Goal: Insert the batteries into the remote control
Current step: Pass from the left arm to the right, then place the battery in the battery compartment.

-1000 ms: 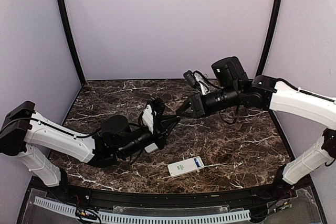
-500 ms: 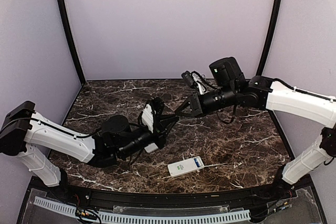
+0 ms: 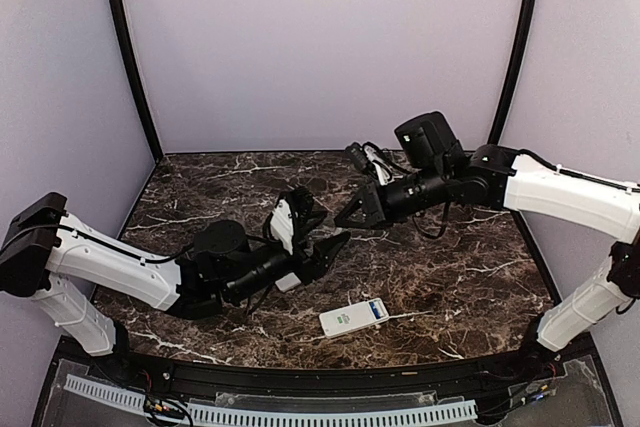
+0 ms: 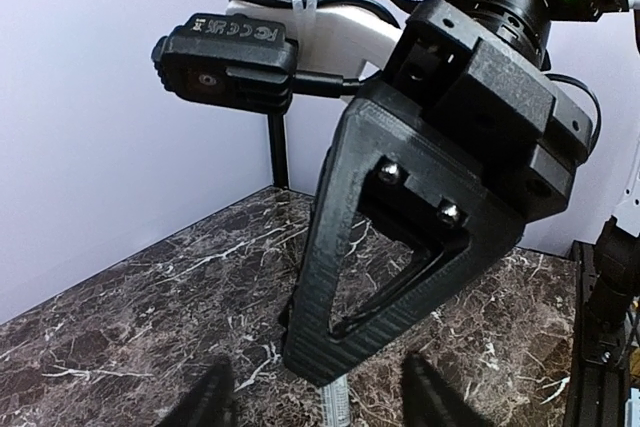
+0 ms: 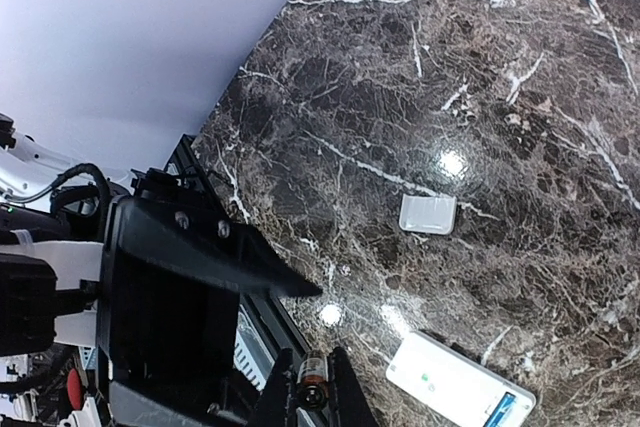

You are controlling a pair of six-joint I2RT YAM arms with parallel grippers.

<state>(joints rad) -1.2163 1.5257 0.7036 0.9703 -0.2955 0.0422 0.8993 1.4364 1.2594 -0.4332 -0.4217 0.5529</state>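
Left fingers (image 4: 432, 395) parted — one battery (image 5: 313, 388) pinched, one remote control (image 3: 354, 316).

Remote control (image 3: 354, 316) lies flat on the table (image 3: 450, 277) near the front edge, a touch right of centre and well in front of both grippers. Left of it and a little farther back is the loose cover (image 5: 428, 214), apart from the remote and partly tucked under the left arm. Above mid-table, the left gripper (image 3: 325, 227) and right gripper (image 3: 347, 221) face each other, close together. A battery (image 5: 313, 385) sits between the right one's fingertips, clear of the table.
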